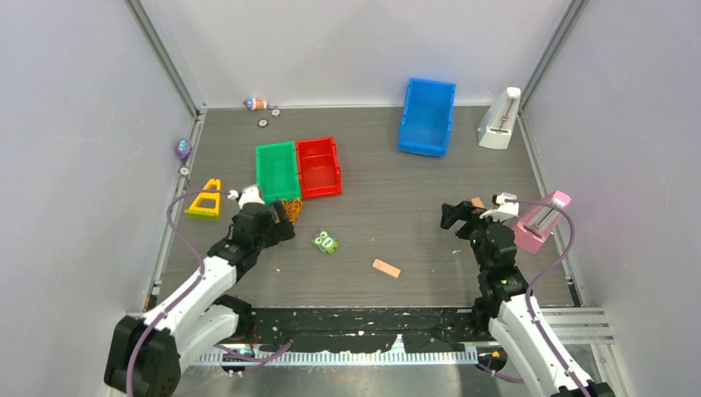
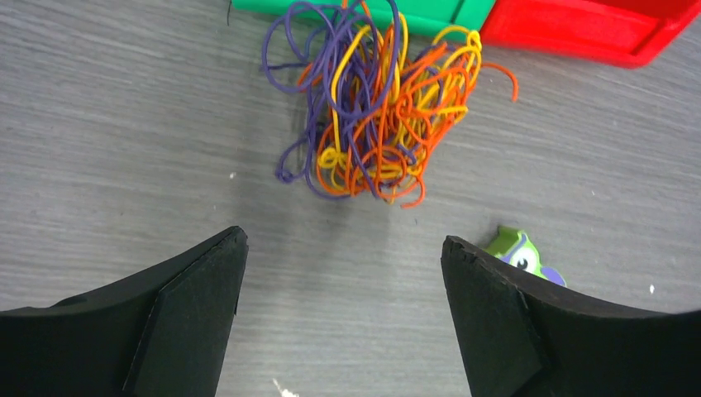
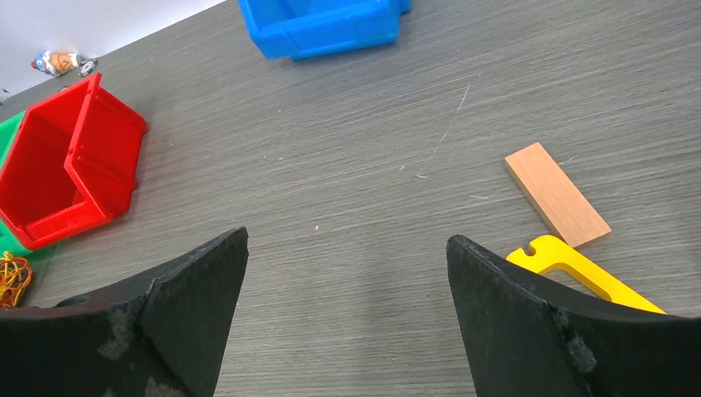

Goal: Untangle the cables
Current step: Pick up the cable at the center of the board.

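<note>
Hovering with left hand point(image 2: 343, 240) spread wide, facing the cables point(image 2: 376, 107) knotted on the tabletop point(image 2: 124, 124) just ahead of its fingertips; seemingly lining up a first pinch, needing one outer loop singled out. Idling with right hand point(image 3: 347, 244) spread too.

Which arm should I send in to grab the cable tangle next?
Left. The left claw, open, faces the tangle of thin orange, yellow and purple cables just ahead; the right claw, also open, sits far across the table.
</note>
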`<state>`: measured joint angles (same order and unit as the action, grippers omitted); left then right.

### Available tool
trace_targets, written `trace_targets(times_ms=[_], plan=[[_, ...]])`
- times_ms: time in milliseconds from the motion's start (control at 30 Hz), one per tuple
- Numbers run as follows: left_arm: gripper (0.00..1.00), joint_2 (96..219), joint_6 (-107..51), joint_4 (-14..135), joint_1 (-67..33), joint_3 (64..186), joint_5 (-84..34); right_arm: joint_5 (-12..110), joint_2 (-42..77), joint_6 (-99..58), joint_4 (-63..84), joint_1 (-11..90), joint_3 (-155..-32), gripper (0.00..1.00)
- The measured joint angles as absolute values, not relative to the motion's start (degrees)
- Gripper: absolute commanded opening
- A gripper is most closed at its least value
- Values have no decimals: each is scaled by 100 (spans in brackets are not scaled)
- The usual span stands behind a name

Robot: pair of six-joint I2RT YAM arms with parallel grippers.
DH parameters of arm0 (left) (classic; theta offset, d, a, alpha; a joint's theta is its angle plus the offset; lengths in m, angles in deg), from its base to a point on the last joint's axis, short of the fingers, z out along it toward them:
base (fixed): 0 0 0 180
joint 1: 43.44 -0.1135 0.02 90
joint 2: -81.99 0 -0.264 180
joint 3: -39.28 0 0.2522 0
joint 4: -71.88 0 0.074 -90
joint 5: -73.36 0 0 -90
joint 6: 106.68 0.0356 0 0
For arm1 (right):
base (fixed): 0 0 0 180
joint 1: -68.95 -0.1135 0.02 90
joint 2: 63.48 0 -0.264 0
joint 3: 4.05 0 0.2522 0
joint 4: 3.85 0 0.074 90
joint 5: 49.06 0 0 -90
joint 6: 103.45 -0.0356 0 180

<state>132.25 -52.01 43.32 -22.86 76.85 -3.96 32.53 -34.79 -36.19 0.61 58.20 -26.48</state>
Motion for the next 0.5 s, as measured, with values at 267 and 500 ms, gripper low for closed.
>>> trace_targets(times_ms=[267, 500], plan=[[83, 14451, -5075, 5282, -2286, 7860, 72, 3275, -3541, -3614, 8, 5820, -2641, 95], [65, 15203, -5077, 5977, -2321, 8040, 125, 3277, -3563, -3614, 0, 5820, -2615, 95]])
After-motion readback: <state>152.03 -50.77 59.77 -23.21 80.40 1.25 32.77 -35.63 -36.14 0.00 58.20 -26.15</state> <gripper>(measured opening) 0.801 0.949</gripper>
